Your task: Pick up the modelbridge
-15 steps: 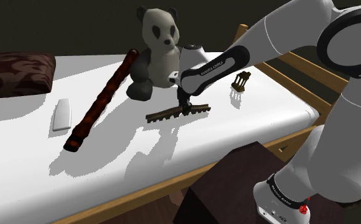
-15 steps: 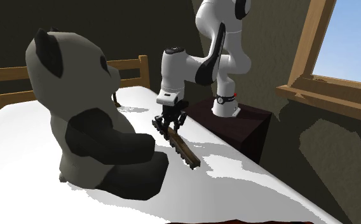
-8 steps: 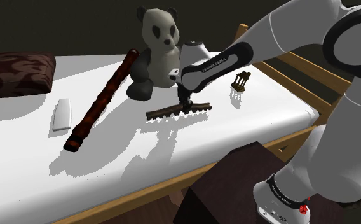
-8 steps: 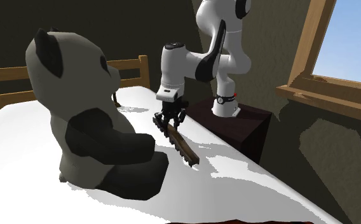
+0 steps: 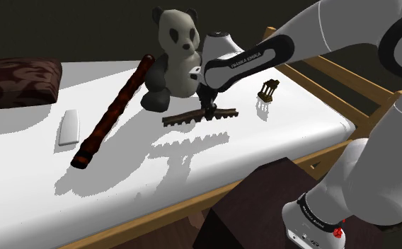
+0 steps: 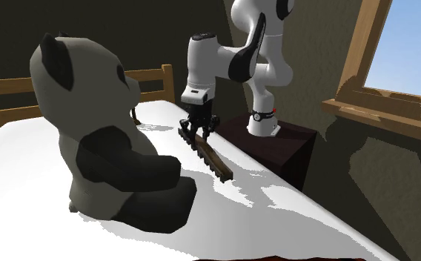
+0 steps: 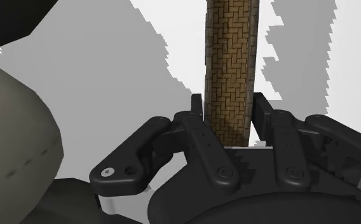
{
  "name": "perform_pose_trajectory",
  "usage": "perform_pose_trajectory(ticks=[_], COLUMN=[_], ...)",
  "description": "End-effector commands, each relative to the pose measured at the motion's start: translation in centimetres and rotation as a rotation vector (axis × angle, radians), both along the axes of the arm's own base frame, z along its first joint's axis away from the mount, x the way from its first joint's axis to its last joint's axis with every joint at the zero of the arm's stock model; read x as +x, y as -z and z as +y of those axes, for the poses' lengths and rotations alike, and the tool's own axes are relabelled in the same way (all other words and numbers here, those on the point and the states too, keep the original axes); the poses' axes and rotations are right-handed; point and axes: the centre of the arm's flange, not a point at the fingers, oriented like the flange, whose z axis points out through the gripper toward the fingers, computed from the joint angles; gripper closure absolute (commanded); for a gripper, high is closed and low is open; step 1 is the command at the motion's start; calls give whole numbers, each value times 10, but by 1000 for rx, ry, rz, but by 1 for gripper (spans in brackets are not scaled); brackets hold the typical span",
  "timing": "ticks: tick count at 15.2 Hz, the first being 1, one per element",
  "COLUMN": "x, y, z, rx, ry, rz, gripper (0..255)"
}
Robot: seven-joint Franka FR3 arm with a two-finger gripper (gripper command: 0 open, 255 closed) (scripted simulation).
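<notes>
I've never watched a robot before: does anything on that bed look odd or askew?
Only the bridge: clasped in the hand, it hangs clear above the bed. Nothing looks spilled or broken.

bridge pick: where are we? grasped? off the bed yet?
Done: the gripper is shut on the bridge, clasping both its sides in the wrist view. In hand: the lift; the bridge looks off the bed, its shadow apart below it. Left: raise it clear of the panda.

Rough brown herringbone-patterned modelbridge (image 7: 231,70) (wood, seemingly) against smooth matt white sheet (image 5: 299,122).
</notes>
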Motion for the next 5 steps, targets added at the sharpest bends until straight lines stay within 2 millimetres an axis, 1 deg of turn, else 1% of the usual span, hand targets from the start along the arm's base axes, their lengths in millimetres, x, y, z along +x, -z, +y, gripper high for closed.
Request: perform_pose_trajectory(ticks=[1,3,5], x=[0,0,0], y=[-11,-21,-22], z=[-1,-1,-1], rx=[0,0,0], ry=[0,0,0], rz=[0,0,0], gripper=[255,255,255])
